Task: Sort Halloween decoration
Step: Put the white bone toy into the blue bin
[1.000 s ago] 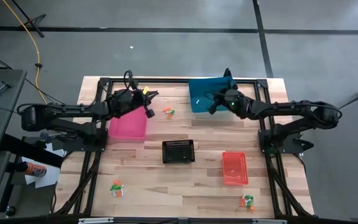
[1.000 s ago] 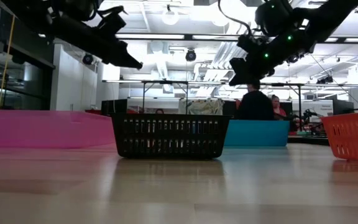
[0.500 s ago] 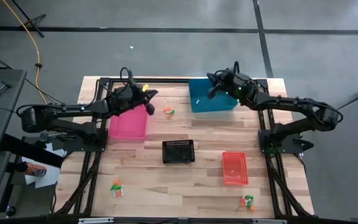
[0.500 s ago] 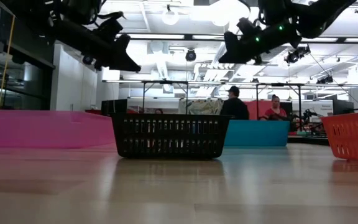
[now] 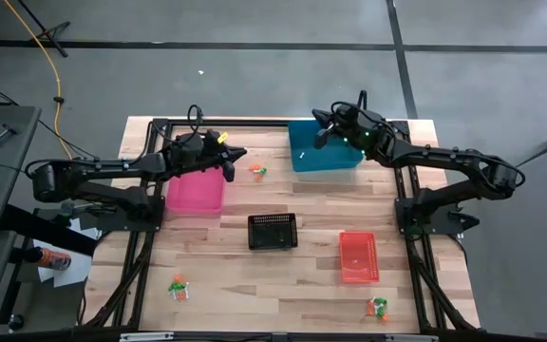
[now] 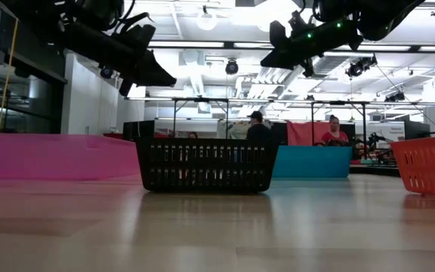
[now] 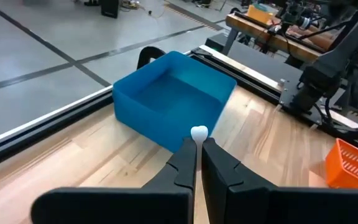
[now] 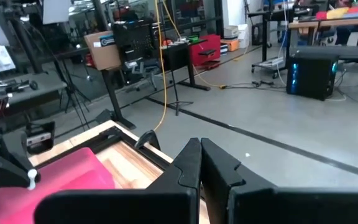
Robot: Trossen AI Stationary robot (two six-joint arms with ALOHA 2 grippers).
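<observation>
Left pincer (image 7: 196,152) has its two dark fingers pressed together on a small white trinket (image 7: 199,132), which sticks out just past the fingertips; in the high view this pincer (image 5: 236,152) hangs at the far right corner of the pink bin (image 5: 196,190), and the right wrist view shows the same white piece beside the pink wall. Right pincer (image 8: 200,163) is fully closed with nothing between its fingers, and it is raised over the far edge of the blue bin (image 5: 323,147), pointing out past the back of the wooden surface (image 5: 302,275). Nearest the front edge of the surface lie two small clusters of orange and green trinkets, one cluster at the front left (image 5: 179,287) and another at the front right (image 5: 378,307). Farther in, the black bin (image 5: 273,231) sits at the middle with the red bin (image 5: 358,256) to its right. Beyond them, a third little cluster of orange and green trinkets (image 5: 256,172) rests on the bare wood between the pink bin and the blue bin, just beside the left pincer. In the low view, a person in dark clothing (image 6: 257,130) shows in the room behind the surface, and another person (image 6: 332,130) farther right.
</observation>
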